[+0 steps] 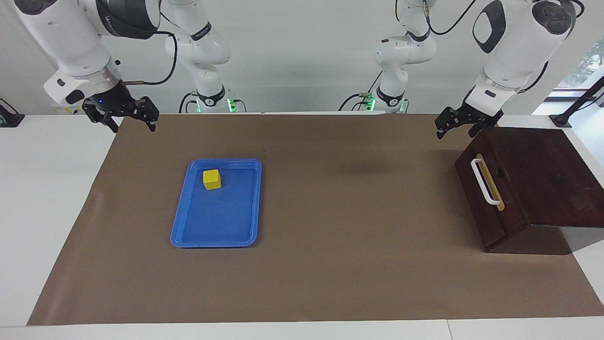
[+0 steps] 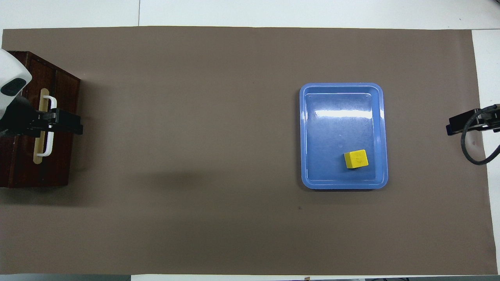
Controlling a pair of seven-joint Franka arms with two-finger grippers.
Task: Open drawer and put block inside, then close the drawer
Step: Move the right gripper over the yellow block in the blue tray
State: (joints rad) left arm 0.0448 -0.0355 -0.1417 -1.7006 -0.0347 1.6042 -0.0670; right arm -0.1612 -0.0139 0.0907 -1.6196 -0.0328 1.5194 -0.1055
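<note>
Black left tool [image 1: 455, 126], fingers spread, hangs over drawer [image 1: 500, 189] w/ shut front; come down square on handle [image 1: 483, 182], pull straight. Right tool [image 1: 127, 118], spread too, waits. Block [image 1: 212, 179] sits in tray [image 1: 181, 222].

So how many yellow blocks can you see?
1. The yellow block sits in the blue tray, at the tray's end nearer to the robots, toward the right arm's end of the table. The drawer is shut, so any inside would be hidden.

Table [image 1: 47, 189]: brown mat [image 1: 330, 264], tray [image 1: 181, 222], drawer [image 1: 542, 165].
</note>
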